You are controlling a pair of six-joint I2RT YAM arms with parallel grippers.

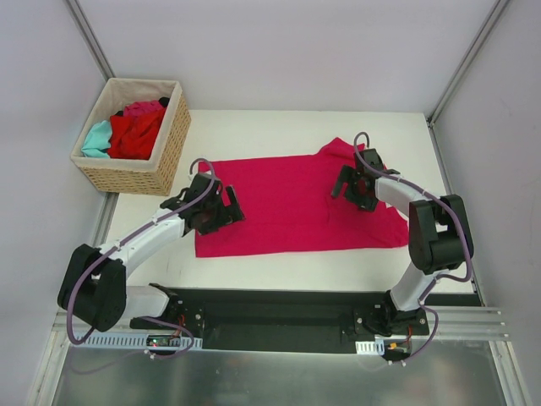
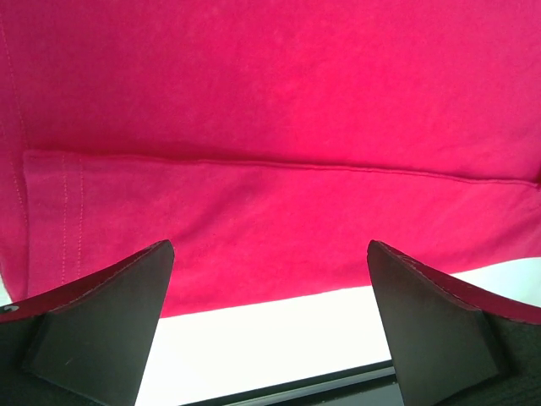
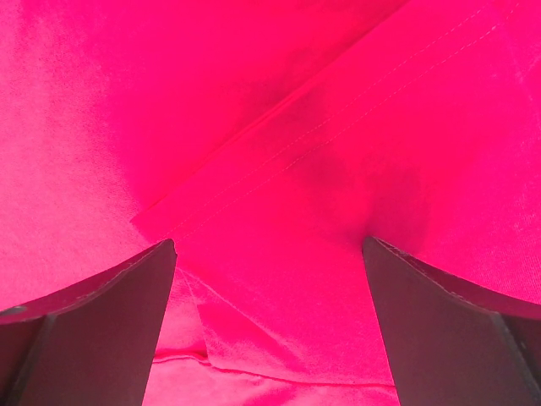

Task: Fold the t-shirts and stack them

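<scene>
Top external view: the magenta shirt [image 1: 287,207] lies spread on the table [image 1: 279,127], a flap folded over near its right end. Over its left edge hangs the left gripper [image 1: 226,208], over the flap the right gripper [image 1: 345,186] — both with fingers wide apart, gripping nothing. A red shirt [image 1: 135,135], a teal shirt [image 1: 97,139] and a pink shirt [image 1: 144,108] lie bunched in the basket [image 1: 173,148] — off the table's far left corner.

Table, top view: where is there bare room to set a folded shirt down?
Widest bare table lies beyond the magenta t-shirt, right of the basket. A narrower strip runs between its near hem and the black base plate. The middle is crowded: t-shirt spread, left hand and right hand over it.
</scene>
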